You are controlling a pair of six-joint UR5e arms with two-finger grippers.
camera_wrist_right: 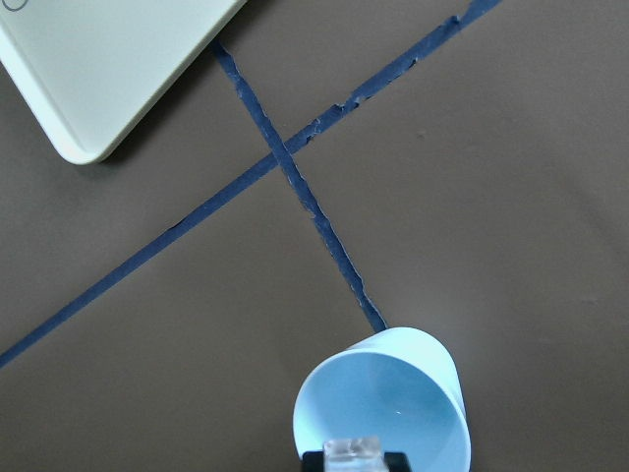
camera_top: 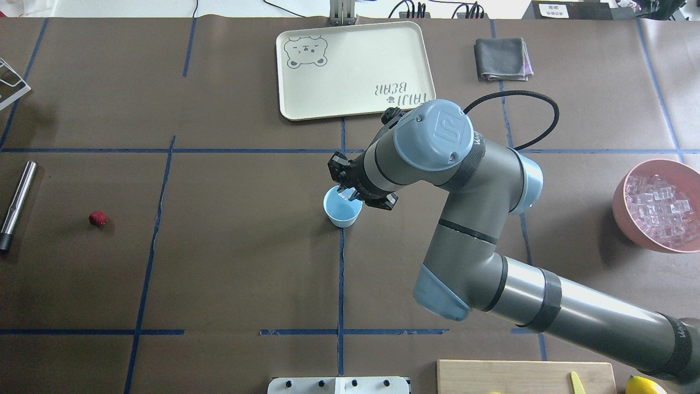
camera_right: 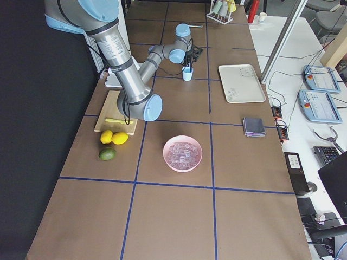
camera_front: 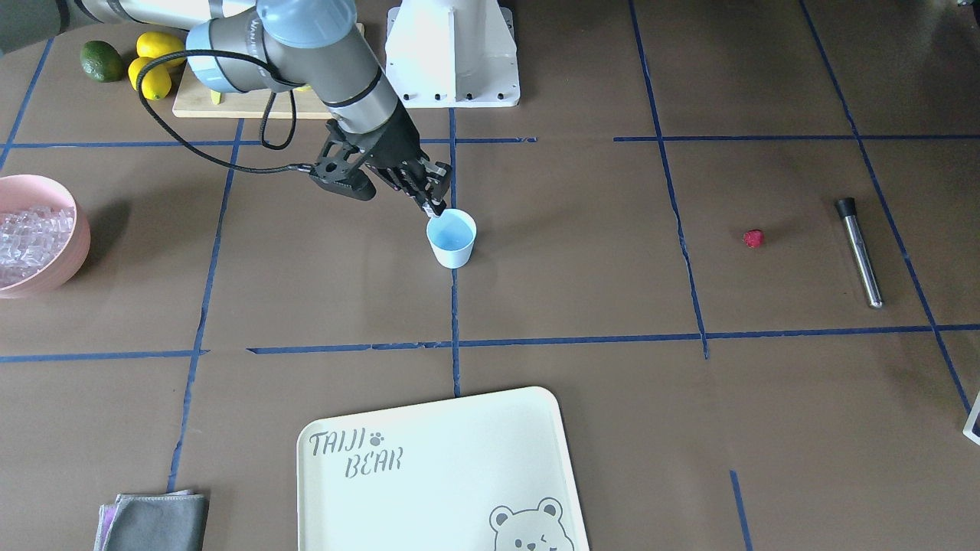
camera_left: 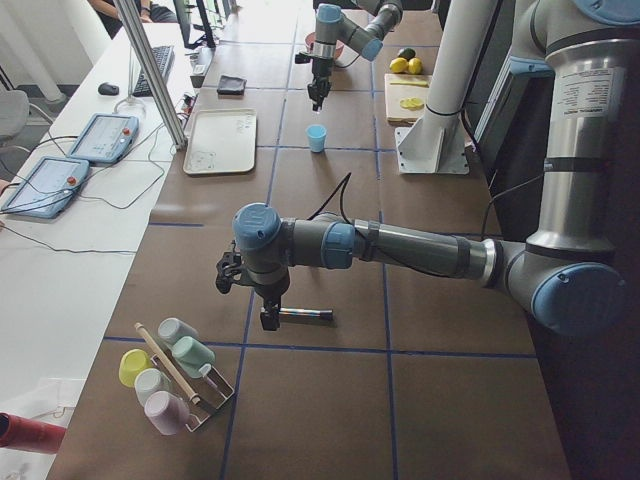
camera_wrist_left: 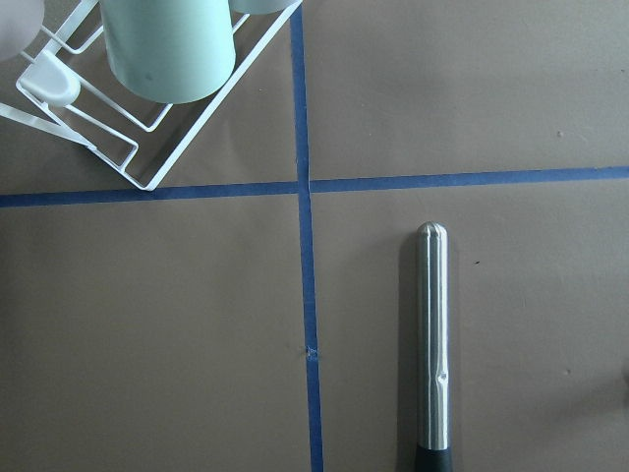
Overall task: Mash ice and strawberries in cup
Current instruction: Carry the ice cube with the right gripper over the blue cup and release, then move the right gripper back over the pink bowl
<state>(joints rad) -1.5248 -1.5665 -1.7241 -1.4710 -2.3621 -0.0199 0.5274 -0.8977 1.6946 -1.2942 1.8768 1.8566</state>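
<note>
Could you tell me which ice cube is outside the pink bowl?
The ice cube in the right claw above the cup; the other ice lies in the pink bowl.

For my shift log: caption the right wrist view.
Right pincer holds an ice cube above the rim of the empty pale-blue cup.

Bare desk [camera_top: 246,246] all round the cup [camera_top: 343,214], as I see it. Only the right gripper [camera_front: 436,213], fingers [camera_front: 427,195] pinching an ice cube [camera_wrist_right: 353,451], blocks its mouth.

blue cup [camera_front: 452,239] 1 | strawberry [camera_front: 753,239] 1 | muddler [camera_front: 860,252] 1 | bowl [camera_front: 55,274] 1 | tray [camera_front: 429,490] 1 | lemons [camera_front: 161,46] 2
</note>
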